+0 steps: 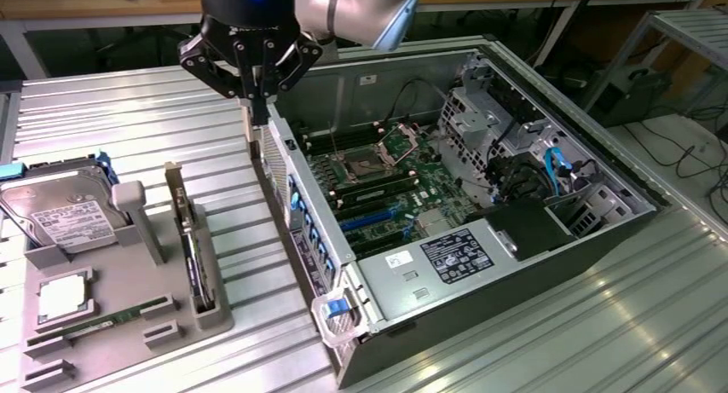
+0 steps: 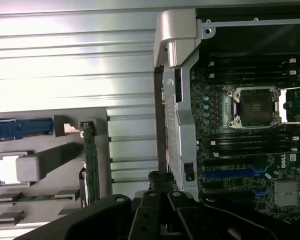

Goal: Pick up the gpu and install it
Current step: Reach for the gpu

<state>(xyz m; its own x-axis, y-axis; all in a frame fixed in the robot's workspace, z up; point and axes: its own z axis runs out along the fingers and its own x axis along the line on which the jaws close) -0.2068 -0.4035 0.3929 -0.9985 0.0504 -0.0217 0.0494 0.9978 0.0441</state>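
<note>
gpu (image 1: 187, 233) sits in the grey holder (image 1: 125, 329), standing on its long edge in a slot, bracket end pointing away from the near tabletop (image 1: 148, 129) edge. The holder is by the tabletop edge on the exterior view's left. Also in the holder: hard drive (image 1: 63, 214) propped at a tilt, a silver-lidded chip (image 1: 64, 295) lying flat, and a RAM stick (image 1: 105, 322) flat in a low slot near the front.

The PC case (image 1: 489, 325) lies open on its side just beside the holder, toward the exterior view's right, with the motherboard (image 1: 387, 188) facing up. CPU socket and blue card slots are exposed.

Gripper (image 1: 261, 112) hangs over the far end of the case's rear wall (image 1: 298, 214), pointing straight down, tips just above the wall's top edge. Fingers look pressed together with nothing between them. It is well apart from the gpu: the gap between holder and case lies between them. Wrist view agrees: the rear wall runs right under the gripper, with the gpu off to one side in its slot.
</note>
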